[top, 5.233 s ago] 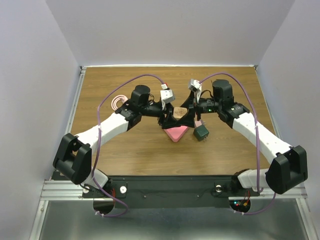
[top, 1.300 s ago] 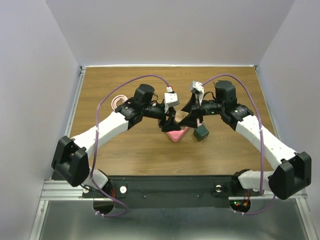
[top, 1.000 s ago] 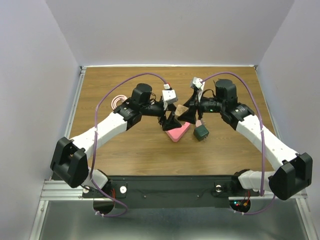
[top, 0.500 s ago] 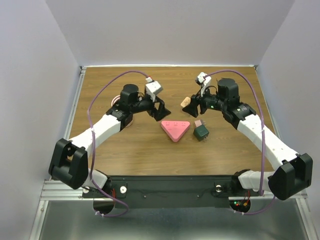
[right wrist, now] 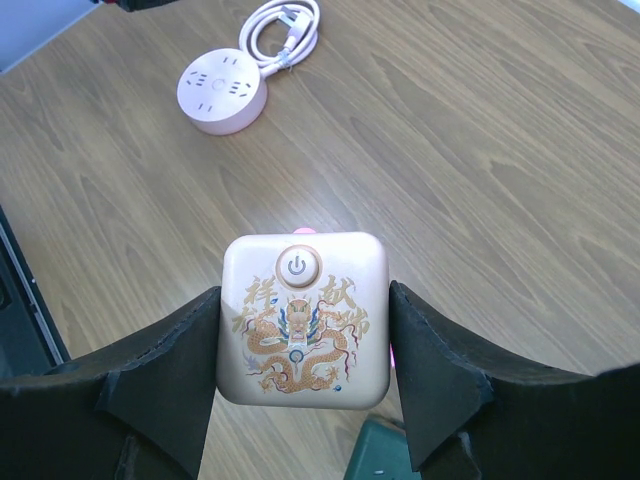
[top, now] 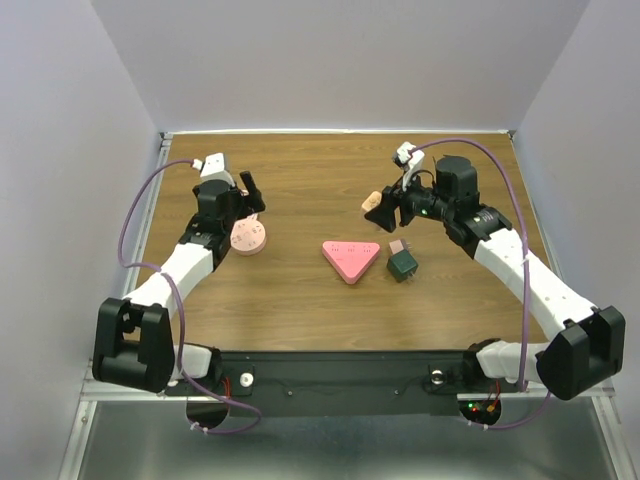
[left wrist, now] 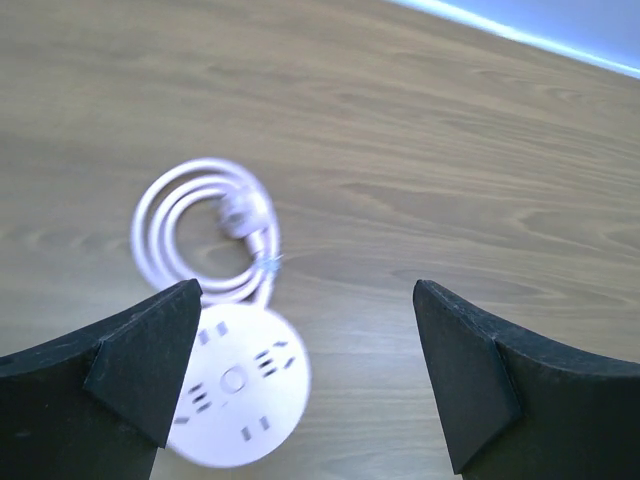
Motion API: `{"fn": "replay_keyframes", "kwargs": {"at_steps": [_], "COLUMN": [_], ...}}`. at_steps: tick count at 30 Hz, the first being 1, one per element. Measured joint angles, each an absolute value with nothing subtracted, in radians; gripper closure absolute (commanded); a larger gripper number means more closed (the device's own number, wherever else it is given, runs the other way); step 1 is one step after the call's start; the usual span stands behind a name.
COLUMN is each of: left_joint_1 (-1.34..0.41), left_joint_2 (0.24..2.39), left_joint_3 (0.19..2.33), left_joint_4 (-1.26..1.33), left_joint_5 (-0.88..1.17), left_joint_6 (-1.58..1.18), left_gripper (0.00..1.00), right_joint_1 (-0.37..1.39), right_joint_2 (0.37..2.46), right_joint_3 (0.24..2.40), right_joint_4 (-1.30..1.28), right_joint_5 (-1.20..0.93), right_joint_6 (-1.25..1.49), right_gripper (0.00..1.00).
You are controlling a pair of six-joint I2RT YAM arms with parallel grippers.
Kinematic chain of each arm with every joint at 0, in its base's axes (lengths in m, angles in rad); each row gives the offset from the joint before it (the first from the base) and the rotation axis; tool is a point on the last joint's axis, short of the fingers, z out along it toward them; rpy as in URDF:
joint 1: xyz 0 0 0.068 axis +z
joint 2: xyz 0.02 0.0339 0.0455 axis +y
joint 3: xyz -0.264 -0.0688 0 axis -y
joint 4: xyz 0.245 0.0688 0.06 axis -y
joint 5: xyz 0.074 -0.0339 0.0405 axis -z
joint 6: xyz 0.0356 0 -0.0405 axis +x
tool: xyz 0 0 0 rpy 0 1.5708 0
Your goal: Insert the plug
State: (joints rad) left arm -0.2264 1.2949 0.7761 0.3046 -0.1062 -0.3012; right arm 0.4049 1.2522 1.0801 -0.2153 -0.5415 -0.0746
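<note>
My right gripper [top: 388, 207] is shut on a beige square plug [top: 373, 203] with a dragon print and a power button, held above the table right of centre. In the right wrist view the plug [right wrist: 303, 318] fills the gap between my fingers [right wrist: 165, 380]. A round pink socket hub [top: 248, 239] lies on the table at the left, and its coiled white cord [left wrist: 205, 235] shows beside it. The hub also shows in the left wrist view [left wrist: 235, 385] and the right wrist view [right wrist: 221, 90]. My left gripper [top: 247, 196] is open and empty just above the hub.
A pink triangular socket block [top: 350, 260] lies at the table's centre. A dark green adapter [top: 404, 265] sits right of it, below my right gripper, and its corner shows in the right wrist view [right wrist: 375, 452]. The table's wooden top [top: 300, 300] runs to walls on three sides.
My left arm has swung left, away from the pink triangle, and now hangs over the round hub. My right gripper has taken the plug from my left gripper and holds it.
</note>
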Motion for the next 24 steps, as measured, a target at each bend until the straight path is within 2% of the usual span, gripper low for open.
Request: {"fn": "replay_keyframes", "kwargs": {"at_steps": [9, 15, 24], "left_joint_1": [-0.207, -0.164, -0.083], "left_joint_2": [1.244, 1.256, 1.452], "left_joint_3": [0.679, 0.648, 0.699], "left_joint_4": [0.237, 0.252, 0.285], "left_joint_5": [-0.272, -0.273, -0.231], "left_joint_6": [-0.421, -0.455, -0.45], "left_gripper": [0.02, 0.02, 0.08], "right_joint_1": [0.405, 0.405, 0.405], "right_joint_2": [1.296, 1.305, 1.304], "right_joint_3": [1.08, 1.08, 1.08], "right_joint_4": [-0.198, -0.189, -0.171], "right_joint_5": [-0.577, -0.604, -0.62], "right_joint_6": [-0.073, -0.073, -0.07], "right_gripper": [1.0, 0.99, 0.99]}}
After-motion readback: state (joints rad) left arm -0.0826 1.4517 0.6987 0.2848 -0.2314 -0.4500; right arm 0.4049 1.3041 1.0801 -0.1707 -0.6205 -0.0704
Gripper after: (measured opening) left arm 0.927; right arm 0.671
